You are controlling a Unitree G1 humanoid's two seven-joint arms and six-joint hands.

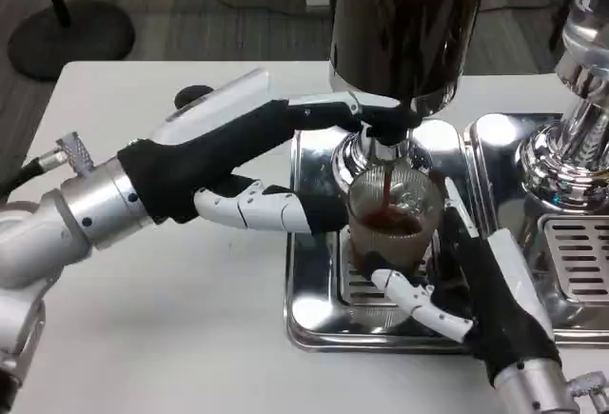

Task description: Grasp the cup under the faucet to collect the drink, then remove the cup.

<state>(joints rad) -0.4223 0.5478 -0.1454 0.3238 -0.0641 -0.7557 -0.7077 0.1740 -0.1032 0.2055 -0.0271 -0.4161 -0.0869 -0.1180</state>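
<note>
Two hands are working at a drink dispenser (409, 24) in the head view, on a white table (171, 319). At the centre of the frame, a clear ribbed cup (393, 228) is standing on the grated middle of a shiny metal drip tray (314, 324), directly beneath the faucet (385, 138). A thin dark stream is falling from the faucet into the cup, which is holding dark drink (roughly to its middle, as far as the glass shows).

The left hand (276, 162) is reaching in from the left side of the frame. Its upper finger is stretching along to the faucet lever and touching it, while its lower fingers (266, 207) are curling toward the cup's left side; whether they are touching the glass I cannot tell. Nothing is clamped inside it.

The right hand (476, 295) is coming up from the lower right, its fingers wrapping around the lower part of the cup but not yet gripping it, one white fingertip showing across the front of the base.

At the right edge, a second chrome dispenser (571, 138) is standing over its own tray (580, 252).
</note>
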